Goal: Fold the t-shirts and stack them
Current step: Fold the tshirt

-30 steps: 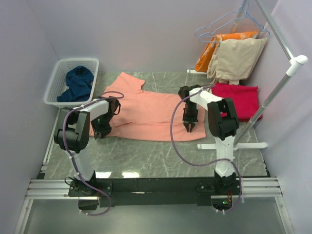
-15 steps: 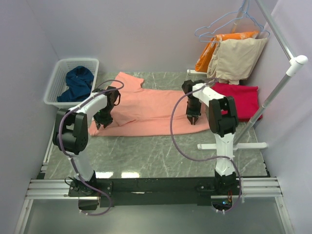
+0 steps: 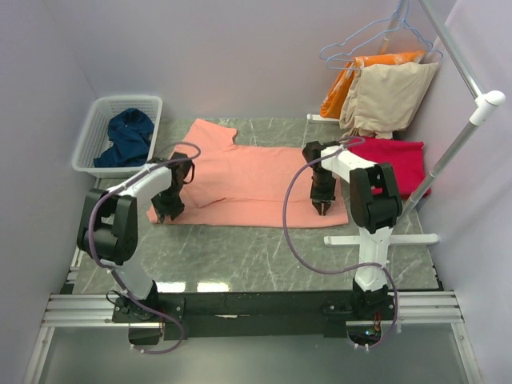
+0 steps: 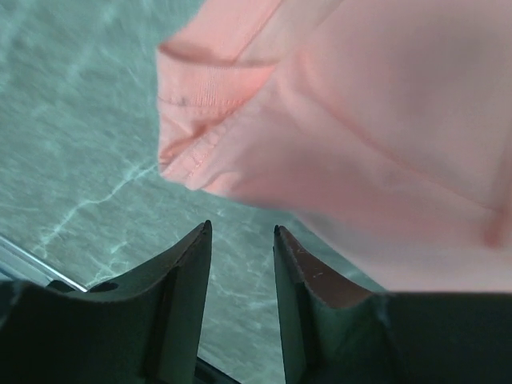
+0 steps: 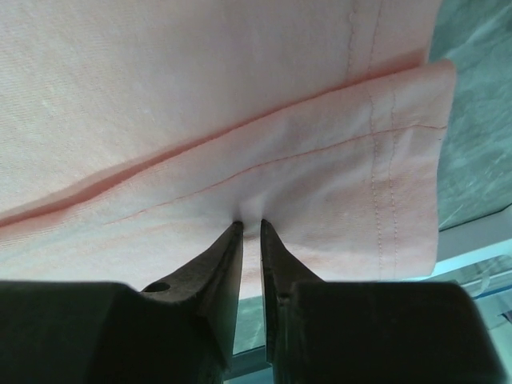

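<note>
Salmon-pink t-shirt (image 3: 256, 180) lies spread on the table (image 3: 240, 256); it looks soft, light and floppy, best taken by its edges. Right gripper (image 5: 250, 224) pinches the near fold; left gripper (image 4: 240, 232) gapes empty just off the cloth.

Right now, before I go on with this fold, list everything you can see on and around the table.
salmon-pink t-shirt: 1, pink, spread out mid-table
navy-blue t-shirt: 1, dark blue, bunched in the basket
crimson-red t-shirt: 1, red, folded, far right of the table
basket: 1, white, far left corner
orange garment: 1, orange, hanging at far right
beige garment: 1, beige, hanging beside the orange one
hangers: at least 2, pale blue, above them
rack: 1, white, right side
table: 1, green marbled
left gripper: 1, black, open, at the pink shirt's near left corner
right gripper: 1, black, shut on the pink shirt's near right edge
</note>
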Robot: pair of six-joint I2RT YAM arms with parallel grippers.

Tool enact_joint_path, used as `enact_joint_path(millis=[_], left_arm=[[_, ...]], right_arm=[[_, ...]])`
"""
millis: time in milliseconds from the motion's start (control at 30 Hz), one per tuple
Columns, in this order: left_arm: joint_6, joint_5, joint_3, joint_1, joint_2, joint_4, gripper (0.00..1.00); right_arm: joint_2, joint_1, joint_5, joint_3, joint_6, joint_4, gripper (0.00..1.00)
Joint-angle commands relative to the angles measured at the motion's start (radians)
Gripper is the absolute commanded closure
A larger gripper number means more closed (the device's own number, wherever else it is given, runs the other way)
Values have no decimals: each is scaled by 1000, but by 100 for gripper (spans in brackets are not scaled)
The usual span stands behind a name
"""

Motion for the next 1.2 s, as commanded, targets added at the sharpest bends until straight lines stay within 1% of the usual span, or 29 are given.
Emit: enact_joint_path(millis=[0,200,300,333,433,567,667,733,900,1033,1167], left_arm=[[-44,1,-114,-2,47,59,58],[-80,-25,-220,-2,66,59,57],[-83,18,-232,-5,33,59,59],[-89,19,-228,-6,18,44,60],[-81,19,-185,-10,-83,26,59],[-90,-8,-79,-10,-178,-7,56],[-109,-20,-68,-8,-191,51,55],[-107,-17,-79,-7,-180,105,54],[-113,32,-56,12,-36,176,56],[-129,33,-72,21,29,190,56],[-161,-2,-117,41,50,139,55]], right_arm=[[-50,-2,22,-36,19,30,78],[-75,-2,16,-68,25,45,79],[-98,-2,13,-92,27,51,79],[-105,0,13,-95,29,51,79],[-104,-2,11,-88,29,51,79],[-95,0,4,-69,30,50,80],[-98,0,1,-72,29,51,80],[-95,0,1,-74,29,53,80],[-92,0,1,-66,26,51,80],[-92,-2,2,-62,21,47,80],[-92,0,5,-65,24,44,80]])
